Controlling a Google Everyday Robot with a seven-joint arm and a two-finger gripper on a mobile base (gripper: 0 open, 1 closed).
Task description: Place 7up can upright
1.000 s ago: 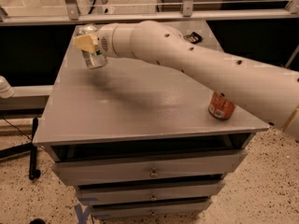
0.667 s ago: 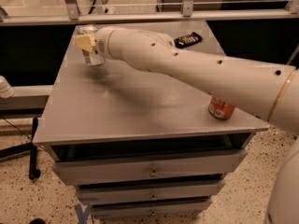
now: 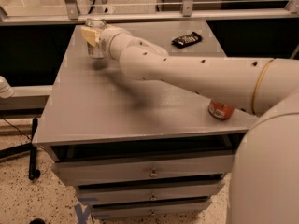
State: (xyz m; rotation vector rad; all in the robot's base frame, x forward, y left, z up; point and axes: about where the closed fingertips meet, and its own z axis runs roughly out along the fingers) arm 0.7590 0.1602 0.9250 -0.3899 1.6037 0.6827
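Observation:
The 7up can (image 3: pixel 96 49) is a silvery can standing upright at the far left of the grey table (image 3: pixel 117 115). My gripper (image 3: pixel 93 34) is at the end of the white arm that reaches across the table from the right. It is shut around the can's upper half, with a yellowish finger pad (image 3: pixel 88 34) on the can's left side. The can's base is at or just above the tabletop; I cannot tell whether it touches.
An orange-red can (image 3: pixel 220 110) stands near the table's front right edge, partly under my arm. A dark snack bar (image 3: pixel 187 39) lies at the back right. Drawers (image 3: pixel 149 171) are below the tabletop. A glass partition runs behind the table.
The arm has turned a little, with the gripper at about the same height. The can stays in the gripper at the far left corner, shifted only a little.

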